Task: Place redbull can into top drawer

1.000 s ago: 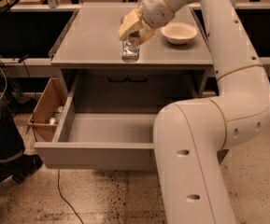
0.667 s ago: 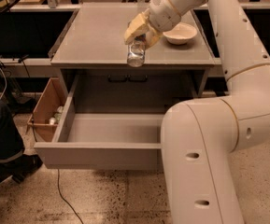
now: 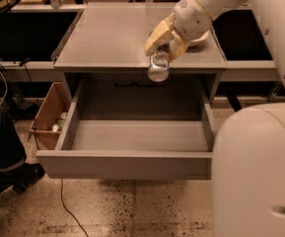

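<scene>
The redbull can [image 3: 159, 66] is a slim silver can hanging in my gripper [image 3: 164, 44], with its bottom toward the camera. The gripper's cream fingers [image 3: 157, 38] are shut on the can's upper part. The can is in the air at the front edge of the grey cabinet top [image 3: 107, 38], above the back of the top drawer [image 3: 132, 135]. The top drawer is pulled out wide open, and its inside is bare grey metal.
A cream round bowl [image 3: 201, 37] sits on the cabinet top behind my arm. A brown cardboard box [image 3: 47, 116] with small items stands on the floor left of the drawer. A person's leg and shoe [image 3: 6, 154] are at the far left. My robot's white body [image 3: 255, 172] fills the lower right.
My gripper has carried the can forward, from over the cabinet top to its front edge above the open drawer.
</scene>
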Robot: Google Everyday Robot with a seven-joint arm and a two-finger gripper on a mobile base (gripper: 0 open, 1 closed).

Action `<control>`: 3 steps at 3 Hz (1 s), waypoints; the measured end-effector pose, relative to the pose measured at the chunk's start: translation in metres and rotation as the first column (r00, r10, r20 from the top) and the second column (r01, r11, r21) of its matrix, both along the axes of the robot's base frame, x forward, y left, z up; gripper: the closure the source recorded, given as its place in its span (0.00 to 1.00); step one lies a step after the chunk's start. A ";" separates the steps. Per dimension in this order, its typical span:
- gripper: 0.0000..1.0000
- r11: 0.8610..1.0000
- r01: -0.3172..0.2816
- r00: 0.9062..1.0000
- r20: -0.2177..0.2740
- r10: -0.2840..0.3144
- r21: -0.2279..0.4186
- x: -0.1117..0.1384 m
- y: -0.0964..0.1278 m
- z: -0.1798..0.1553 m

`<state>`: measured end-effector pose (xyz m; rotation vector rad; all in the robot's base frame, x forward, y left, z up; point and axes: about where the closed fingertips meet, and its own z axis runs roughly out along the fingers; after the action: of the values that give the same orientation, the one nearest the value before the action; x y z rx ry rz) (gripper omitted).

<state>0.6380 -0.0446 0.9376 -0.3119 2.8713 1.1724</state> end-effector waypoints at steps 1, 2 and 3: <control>1.00 1.000 0.007 1.000 -0.002 -0.007 -0.015 -0.036 -0.009 0.001; 1.00 1.000 -0.004 0.999 -0.053 0.003 -0.025 -0.046 -0.002 -0.021; 1.00 1.000 0.003 0.999 -0.043 -0.004 -0.019 -0.041 0.001 -0.021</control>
<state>0.5970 -0.0432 0.9170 -0.2855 2.9198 1.1669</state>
